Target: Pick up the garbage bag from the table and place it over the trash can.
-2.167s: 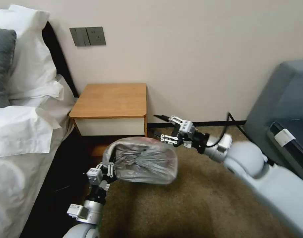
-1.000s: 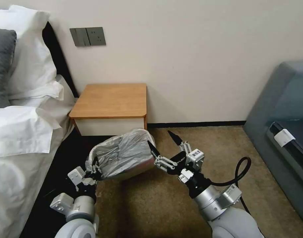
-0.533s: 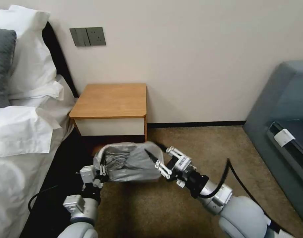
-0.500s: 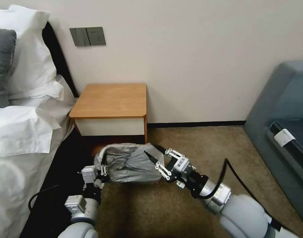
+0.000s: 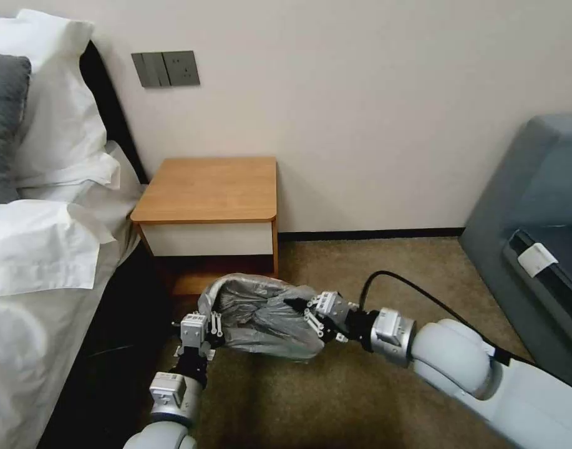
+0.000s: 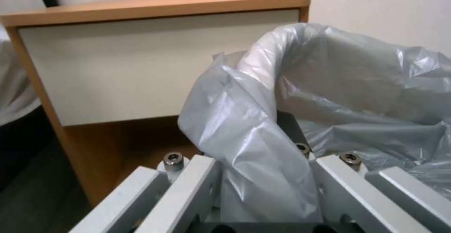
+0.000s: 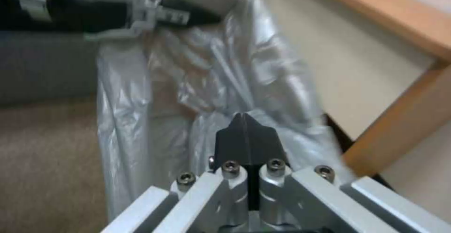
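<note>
The grey crinkly garbage bag (image 5: 261, 318) bulges just above the carpet in front of the table (image 5: 211, 187). My left gripper (image 5: 204, 325) is shut on the bag's left edge; in the left wrist view the plastic (image 6: 352, 92) runs down between the finger links (image 6: 263, 180), with the table's white drawer front (image 6: 141, 67) behind. My right gripper (image 5: 298, 307) is at the bag's right edge. Its black fingertips (image 7: 245, 134) are pressed together on the plastic (image 7: 188, 67). The trash can is hidden under the bag.
A bed with white pillows (image 5: 42, 249) fills the left side, its dark frame close beside my left arm. A grey sofa (image 5: 535, 206) stands at the right. Brown carpet (image 5: 360, 399) lies open between them. A black cable (image 5: 416, 290) loops off my right wrist.
My right gripper went from open to shut on the bag's right edge, and its arm dropped lower. The left gripper and the bag shifted a little to the right.
</note>
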Controlling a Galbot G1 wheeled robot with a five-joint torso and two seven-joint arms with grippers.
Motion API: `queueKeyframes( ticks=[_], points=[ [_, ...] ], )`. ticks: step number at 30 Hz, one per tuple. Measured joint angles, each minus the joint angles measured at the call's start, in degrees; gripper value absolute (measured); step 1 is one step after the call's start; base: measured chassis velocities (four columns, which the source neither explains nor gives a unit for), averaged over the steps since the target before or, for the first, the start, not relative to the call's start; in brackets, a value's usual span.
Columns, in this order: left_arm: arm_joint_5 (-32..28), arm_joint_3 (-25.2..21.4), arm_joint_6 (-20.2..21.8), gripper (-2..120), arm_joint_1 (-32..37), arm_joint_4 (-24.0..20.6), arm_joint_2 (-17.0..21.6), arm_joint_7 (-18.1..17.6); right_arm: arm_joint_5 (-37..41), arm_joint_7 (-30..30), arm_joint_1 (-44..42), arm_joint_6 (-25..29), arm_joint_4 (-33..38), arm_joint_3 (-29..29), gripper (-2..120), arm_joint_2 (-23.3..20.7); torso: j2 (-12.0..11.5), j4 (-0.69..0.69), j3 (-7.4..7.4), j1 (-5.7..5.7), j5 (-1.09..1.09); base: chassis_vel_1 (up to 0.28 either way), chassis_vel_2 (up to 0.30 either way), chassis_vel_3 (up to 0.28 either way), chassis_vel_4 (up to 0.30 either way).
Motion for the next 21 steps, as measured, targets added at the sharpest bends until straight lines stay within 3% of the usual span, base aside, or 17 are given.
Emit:
queueKeyframes(
  ticks=[21],
  points=[
    [5.9, -0.1, -0.8, 7, -0.5, -0.4, 0.3, 0.9, -0.6, 1.2, 17.8, -4.5, -14.1, -18.2, 0, 11.8, 0.0, 0.0, 0.0, 0.0, 0.0, 0.0, 0.0, 0.0, 0.0]
  ],
)
